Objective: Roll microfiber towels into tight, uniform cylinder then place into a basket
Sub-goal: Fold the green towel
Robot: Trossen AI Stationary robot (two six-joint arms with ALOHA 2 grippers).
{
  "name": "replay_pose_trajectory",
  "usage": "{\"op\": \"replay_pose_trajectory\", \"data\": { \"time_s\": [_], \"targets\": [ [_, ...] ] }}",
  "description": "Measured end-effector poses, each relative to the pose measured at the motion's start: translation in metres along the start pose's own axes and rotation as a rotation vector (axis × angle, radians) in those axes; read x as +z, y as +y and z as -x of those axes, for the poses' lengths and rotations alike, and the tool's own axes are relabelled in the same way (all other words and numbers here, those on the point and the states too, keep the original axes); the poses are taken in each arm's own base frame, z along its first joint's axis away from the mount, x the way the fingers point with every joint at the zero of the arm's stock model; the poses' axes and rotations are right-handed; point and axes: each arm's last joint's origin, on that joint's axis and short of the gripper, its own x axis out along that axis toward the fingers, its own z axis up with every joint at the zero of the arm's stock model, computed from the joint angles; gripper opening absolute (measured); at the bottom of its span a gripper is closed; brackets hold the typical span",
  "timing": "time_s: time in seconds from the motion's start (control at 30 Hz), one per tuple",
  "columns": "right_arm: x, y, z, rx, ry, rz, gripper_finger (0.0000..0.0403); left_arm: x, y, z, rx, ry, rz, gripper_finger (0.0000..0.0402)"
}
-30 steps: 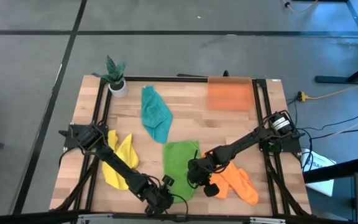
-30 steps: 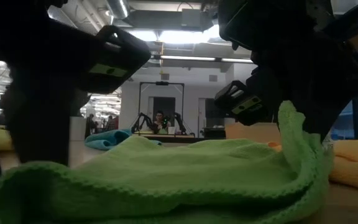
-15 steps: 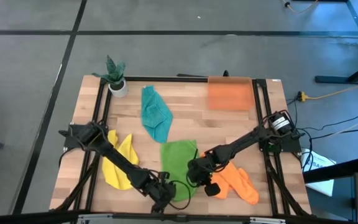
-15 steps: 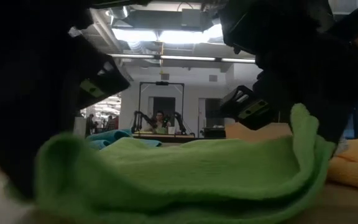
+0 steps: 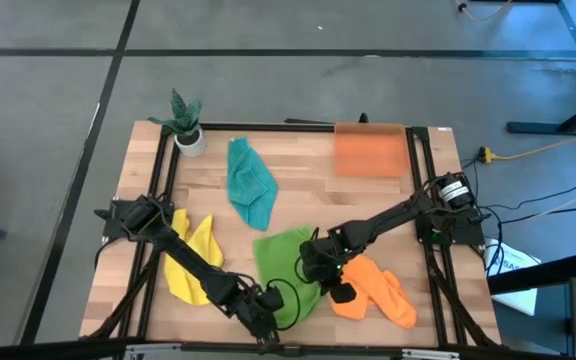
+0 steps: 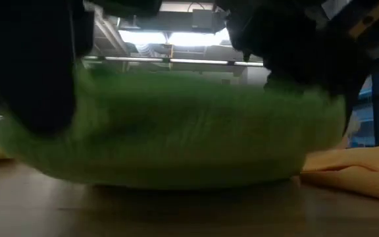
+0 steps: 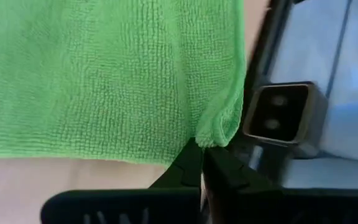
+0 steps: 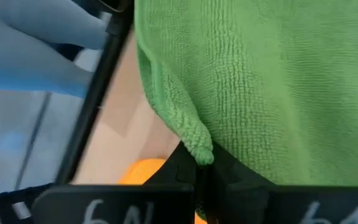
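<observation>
The bright green towel (image 5: 286,270) hangs lifted near the bench's front edge. The left end effector (image 7: 202,149) and the right end effector (image 8: 204,163) each pinch one near corner, fully clamped, with its length stretching away toward the basket (image 5: 370,151).

Both arms are dark, near-black, built of slim jointed links that run from bases at the table's side rails. The left arm (image 5: 183,255) carries a black cable looping near its wrist. The right arm (image 5: 388,222) has a pale round label or cap on its base joint at about three o'clock on the table. Each wrist ends in two black wedge-shaped fingers (image 7: 222,177), with white embossed characters on the housing below them.
</observation>
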Motion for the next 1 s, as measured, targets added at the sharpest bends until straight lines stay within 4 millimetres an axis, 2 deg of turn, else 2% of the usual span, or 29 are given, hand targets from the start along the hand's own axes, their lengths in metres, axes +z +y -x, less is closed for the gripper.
{"op": "replay_pose_trajectory", "data": {
  "time_s": [0.2, 0.47, 0.63, 0.87, 1.0],
  "targets": [
    [0.001, -0.006, 0.006, 0.071, -0.003, -0.101, 0.0004, 0.002, 0.003, 0.0, 0.016, 0.023, 0.208, 0.0],
    [0.0, -0.01, 0.007, 0.017, -0.003, -0.185, 0.0004, 0.009, 0.005, -0.001, 0.013, -0.005, 0.426, 0.0],
    [0.0, -0.009, 0.007, 0.047, -0.001, -0.181, 0.0004, 0.01, 0.0, 0.006, -0.002, -0.097, 0.414, 0.0],
    [0.002, -0.009, 0.007, 0.038, -0.021, -0.047, 0.0004, 0.006, -0.007, 0.025, 0.058, -0.291, 0.175, 0.0],
    [0.004, -0.009, 0.008, 0.022, -0.043, 0.02, 0.0004, 0.002, -0.005, 0.026, 0.1, -0.277, 0.162, 0.0]
  ]
}}
